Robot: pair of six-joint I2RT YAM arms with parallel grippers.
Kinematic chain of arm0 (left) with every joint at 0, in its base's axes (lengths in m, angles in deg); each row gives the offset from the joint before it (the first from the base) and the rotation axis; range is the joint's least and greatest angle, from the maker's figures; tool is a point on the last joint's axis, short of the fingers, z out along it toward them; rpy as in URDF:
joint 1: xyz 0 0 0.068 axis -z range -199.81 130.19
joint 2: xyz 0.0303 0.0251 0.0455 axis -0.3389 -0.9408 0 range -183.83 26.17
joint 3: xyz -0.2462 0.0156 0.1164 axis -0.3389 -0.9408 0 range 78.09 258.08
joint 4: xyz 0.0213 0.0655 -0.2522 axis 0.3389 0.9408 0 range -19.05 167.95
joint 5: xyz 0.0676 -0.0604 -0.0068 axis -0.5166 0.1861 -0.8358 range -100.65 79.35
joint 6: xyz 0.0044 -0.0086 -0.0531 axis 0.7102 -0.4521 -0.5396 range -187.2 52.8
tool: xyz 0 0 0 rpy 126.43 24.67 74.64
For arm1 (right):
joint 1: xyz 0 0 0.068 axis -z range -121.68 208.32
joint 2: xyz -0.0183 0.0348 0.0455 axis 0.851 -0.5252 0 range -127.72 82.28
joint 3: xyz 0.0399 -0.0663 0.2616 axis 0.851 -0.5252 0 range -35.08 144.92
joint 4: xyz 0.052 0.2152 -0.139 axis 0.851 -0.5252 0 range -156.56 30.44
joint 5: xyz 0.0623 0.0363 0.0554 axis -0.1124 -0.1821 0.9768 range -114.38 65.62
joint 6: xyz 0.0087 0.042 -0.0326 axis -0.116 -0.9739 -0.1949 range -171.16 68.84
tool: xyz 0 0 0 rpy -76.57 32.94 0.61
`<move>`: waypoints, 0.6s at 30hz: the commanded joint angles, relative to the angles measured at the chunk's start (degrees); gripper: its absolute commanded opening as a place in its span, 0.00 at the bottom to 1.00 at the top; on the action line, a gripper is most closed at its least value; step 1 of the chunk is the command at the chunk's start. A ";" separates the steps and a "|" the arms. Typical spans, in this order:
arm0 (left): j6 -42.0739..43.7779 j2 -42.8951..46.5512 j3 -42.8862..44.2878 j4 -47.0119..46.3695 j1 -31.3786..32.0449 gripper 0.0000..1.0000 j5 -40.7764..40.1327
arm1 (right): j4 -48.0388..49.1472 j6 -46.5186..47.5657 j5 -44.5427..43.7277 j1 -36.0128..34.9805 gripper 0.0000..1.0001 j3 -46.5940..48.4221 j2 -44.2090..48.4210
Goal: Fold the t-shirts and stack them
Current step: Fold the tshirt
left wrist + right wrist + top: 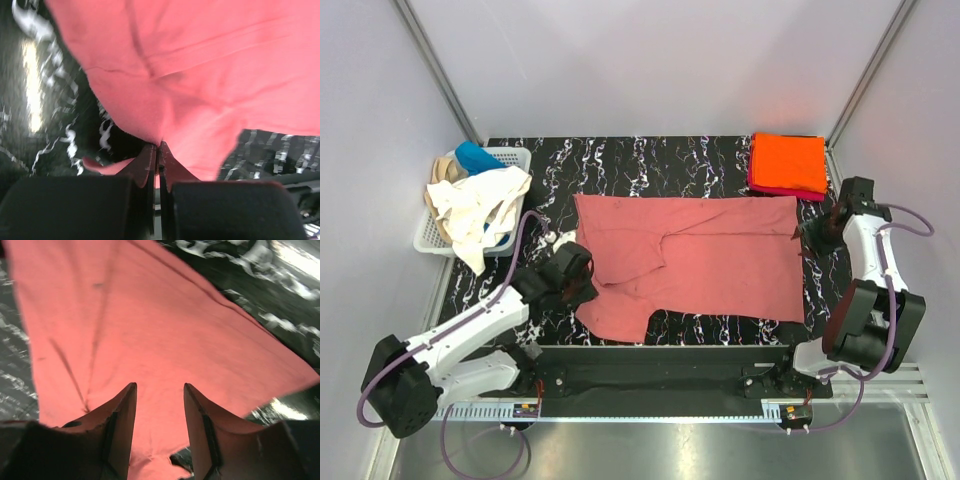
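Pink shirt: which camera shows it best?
The top camera: the whole pink shirt lies spread on the table there. The left wrist camera shows only a fold pinched in the left gripper; the right wrist camera shows one end under the open right gripper.

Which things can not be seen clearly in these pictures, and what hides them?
Top view: left gripper, tips hidden under its own black body.
Top view: magenta shirt, only an edge shows under the orange shirt.
Top view: tan shirt and blue shirt, mostly covered by the cream-white shirt in the basket.
Right wrist view: whether the right gripper touches the salmon-pink shirt; unclear.
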 commanded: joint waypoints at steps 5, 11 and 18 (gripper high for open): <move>9.42 -4.12 8.84 -6.43 -4.77 0.00 6.85 | -14.59 -5.67 -7.72 1.25 0.47 -5.98 -1.76; 11.10 -12.90 15.69 -15.40 -12.77 0.00 15.75 | -15.64 -7.07 -9.81 1.25 0.49 -8.11 -1.42; 8.73 -23.70 19.82 -22.08 -19.19 0.00 23.67 | -14.51 -9.96 -12.72 1.25 0.56 -12.66 1.22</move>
